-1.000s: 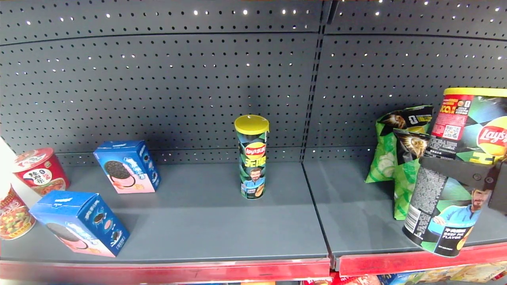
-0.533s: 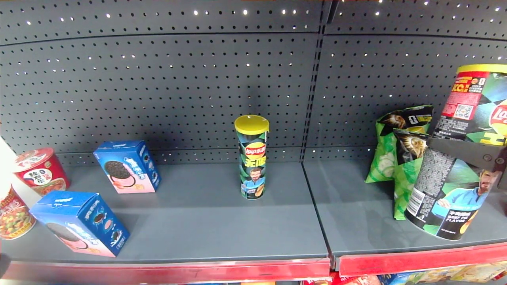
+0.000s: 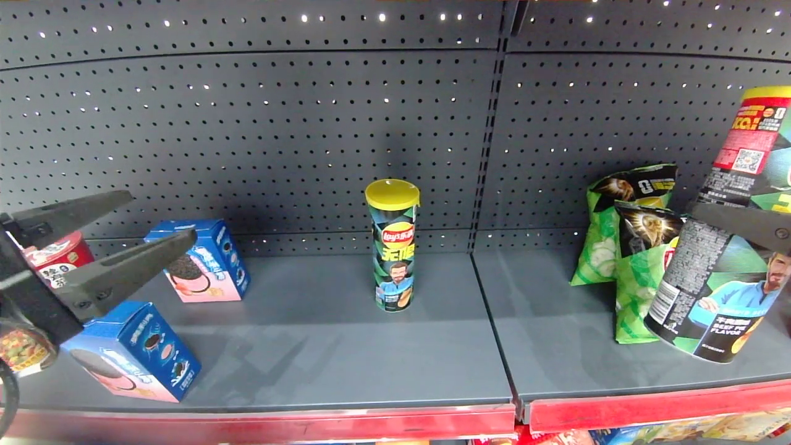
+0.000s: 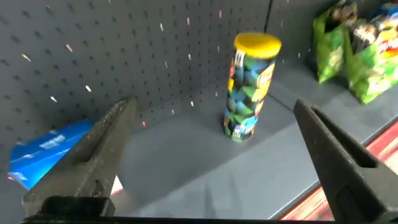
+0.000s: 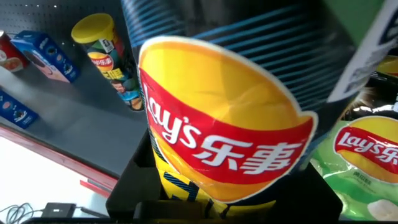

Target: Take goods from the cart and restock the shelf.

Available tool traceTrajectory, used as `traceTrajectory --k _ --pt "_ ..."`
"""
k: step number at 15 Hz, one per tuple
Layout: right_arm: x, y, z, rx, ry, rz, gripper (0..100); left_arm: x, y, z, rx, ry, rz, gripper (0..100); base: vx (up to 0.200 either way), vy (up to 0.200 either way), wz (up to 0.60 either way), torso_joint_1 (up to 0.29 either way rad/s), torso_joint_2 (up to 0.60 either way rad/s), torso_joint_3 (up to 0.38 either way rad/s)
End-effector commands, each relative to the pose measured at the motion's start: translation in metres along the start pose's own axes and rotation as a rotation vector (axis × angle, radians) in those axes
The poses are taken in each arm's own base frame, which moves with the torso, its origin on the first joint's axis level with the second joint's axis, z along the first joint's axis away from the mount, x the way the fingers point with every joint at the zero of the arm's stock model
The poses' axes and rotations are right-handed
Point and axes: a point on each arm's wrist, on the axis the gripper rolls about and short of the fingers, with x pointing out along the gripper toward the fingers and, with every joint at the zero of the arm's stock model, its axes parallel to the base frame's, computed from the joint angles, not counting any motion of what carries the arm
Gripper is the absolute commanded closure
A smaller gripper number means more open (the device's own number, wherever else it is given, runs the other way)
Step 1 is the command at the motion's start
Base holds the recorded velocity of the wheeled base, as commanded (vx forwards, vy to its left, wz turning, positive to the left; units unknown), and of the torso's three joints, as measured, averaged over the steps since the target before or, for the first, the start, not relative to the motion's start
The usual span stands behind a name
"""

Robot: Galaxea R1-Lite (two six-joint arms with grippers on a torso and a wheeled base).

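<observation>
My right gripper [image 3: 751, 230] is shut on a tall chip can [image 3: 723, 290] [image 5: 230, 143] with a yellow lid. The can tilts at the shelf's right end, its base low over the shelf board [image 3: 556, 346], just in front of two green chip bags [image 3: 624, 247] [image 5: 367, 162]. A matching smaller-looking chip can [image 3: 392, 247] [image 4: 252, 87] [image 5: 109, 53] stands upright at mid shelf. My left gripper [image 3: 162, 216] [image 4: 214, 106] is open and holds nothing. It hovers at the left end, over the blue cookie boxes.
Two blue cookie boxes [image 3: 204, 259] [image 3: 133, 349] and red noodle cups [image 3: 52, 256] stand at the left. A dark pegboard wall [image 3: 309, 123] backs the shelf and a red strip [image 3: 278, 423] edges its front. Bare board lies on both sides of the middle can.
The held can has moved up and to the right, farther over the shelf. My left gripper has come into view from the left, in front of the noodle cups.
</observation>
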Motion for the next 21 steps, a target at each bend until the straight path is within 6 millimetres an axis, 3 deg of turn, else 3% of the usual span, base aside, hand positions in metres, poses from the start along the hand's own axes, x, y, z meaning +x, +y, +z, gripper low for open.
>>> traceTrajectory --k 1,6,9,12,14,15,17,21 --pt "-0.002 0.0 0.001 -0.001 -0.01 -0.003 100 0.016 0.007 -0.012 -0.026 0.063 -0.003 0 0.0 0.0 0.0 0.0 0.0 0.0" --pt "0.001 0.0 0.003 -0.003 -0.007 0.02 100 0.011 0.009 -0.017 0.058 0.104 0.044 0 0.0 0.0 0.0 0.0 0.0 0.0" --pt "0.004 0.0 0.006 -0.003 -0.01 0.022 100 0.002 0.019 -0.036 0.211 0.228 0.189 0 0.0 0.0 0.0 0.0 0.0 0.0" --pt "0.004 0.0 0.005 -0.002 -0.005 0.027 100 0.01 0.011 -0.032 0.14 0.19 0.122 0 0.0 0.0 0.0 0.0 0.0 0.0" --pt "0.007 -0.002 0.004 0.001 0.003 0.02 100 0.037 0.005 -0.007 0.044 -0.026 0.051 0 0.0 0.0 0.0 0.0 0.0 0.0" --pt "0.008 -0.002 0.004 0.001 0.003 0.02 100 0.041 0.005 -0.005 0.047 -0.047 0.046 0 0.0 0.0 0.0 0.0 0.0 0.0" --pt "0.008 -0.002 0.006 -0.003 -0.012 0.022 100 0.068 0.0 -0.012 0.05 -0.075 0.019 0 0.0 0.0 0.0 0.0 0.0 0.0" --pt "0.006 -0.002 0.007 -0.003 -0.019 0.018 100 0.089 -0.006 -0.028 0.014 -0.03 -0.015 0 0.0 0.0 0.0 0.0 0.0 0.0"
